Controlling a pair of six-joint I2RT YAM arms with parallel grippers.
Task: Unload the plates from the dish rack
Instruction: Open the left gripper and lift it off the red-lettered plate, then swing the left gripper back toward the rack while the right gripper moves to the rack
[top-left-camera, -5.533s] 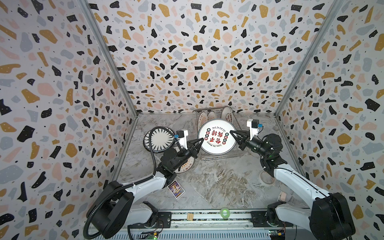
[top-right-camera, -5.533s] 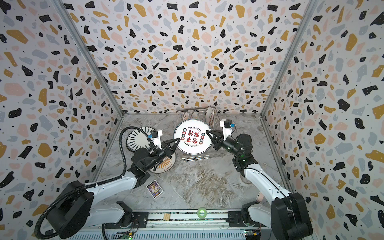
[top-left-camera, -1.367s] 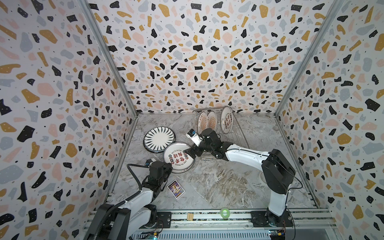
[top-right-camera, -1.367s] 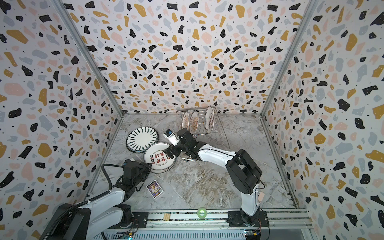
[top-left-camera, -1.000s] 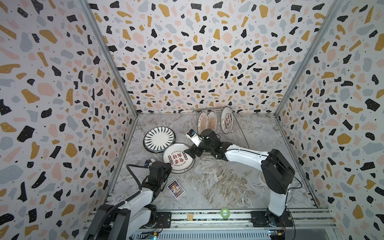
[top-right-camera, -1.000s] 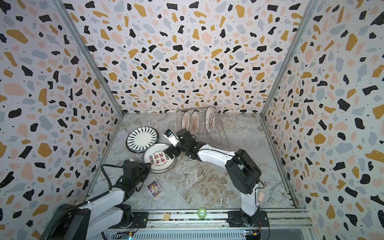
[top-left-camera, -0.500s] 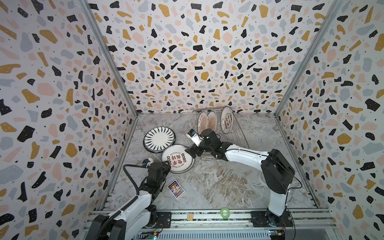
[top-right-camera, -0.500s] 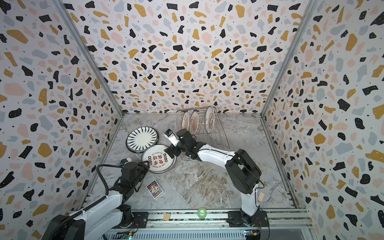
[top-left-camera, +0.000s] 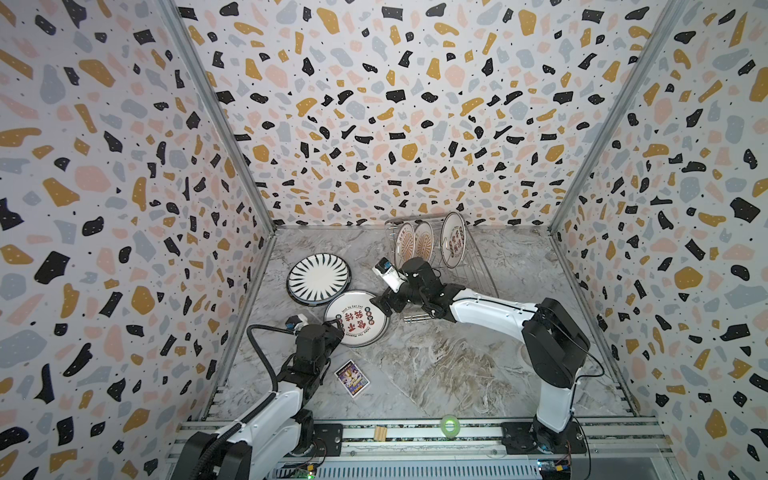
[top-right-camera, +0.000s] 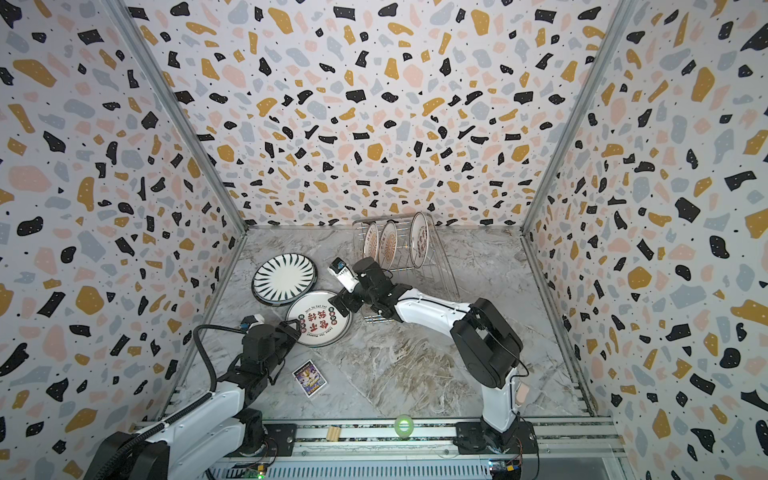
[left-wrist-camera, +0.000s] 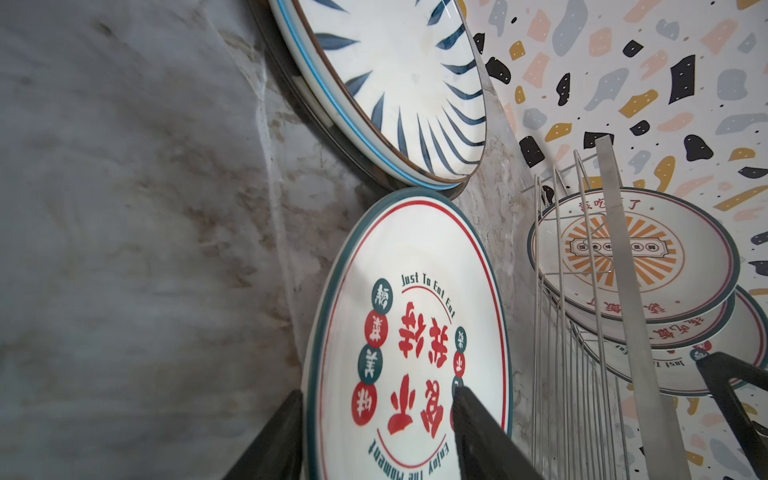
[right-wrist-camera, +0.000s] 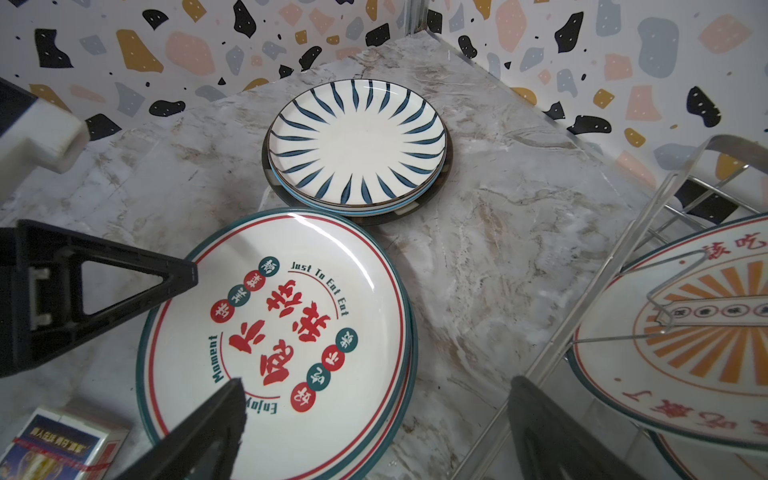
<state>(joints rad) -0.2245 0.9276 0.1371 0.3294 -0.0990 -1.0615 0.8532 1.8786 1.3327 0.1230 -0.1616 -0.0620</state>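
Observation:
A white plate with red characters (top-left-camera: 356, 318) (top-right-camera: 319, 318) lies flat on a similar plate on the marble table, beside a striped plate stack (top-left-camera: 319, 277) (right-wrist-camera: 357, 145). My left gripper (top-left-camera: 334, 328) (left-wrist-camera: 376, 392) is open, its jaws standing on either side of that plate's near rim. My right gripper (top-left-camera: 388, 301) (right-wrist-camera: 376, 381) hangs wide open over the plate's far edge, holding nothing. The dish rack (top-left-camera: 469, 270) (top-right-camera: 432, 266) at the back holds three upright plates, two with an orange sunburst (left-wrist-camera: 623, 249).
A purple card (top-left-camera: 352, 377) lies just in front of the left gripper. A green tape roll (top-left-camera: 449, 424) and a small wooden block (top-left-camera: 379, 433) sit on the front rail. Patterned walls close in three sides.
My left gripper's jaws have spread apart off the red-character plate, which has settled flat. Seconds earlier both grippers held it up by the rack. The right gripper stays open.

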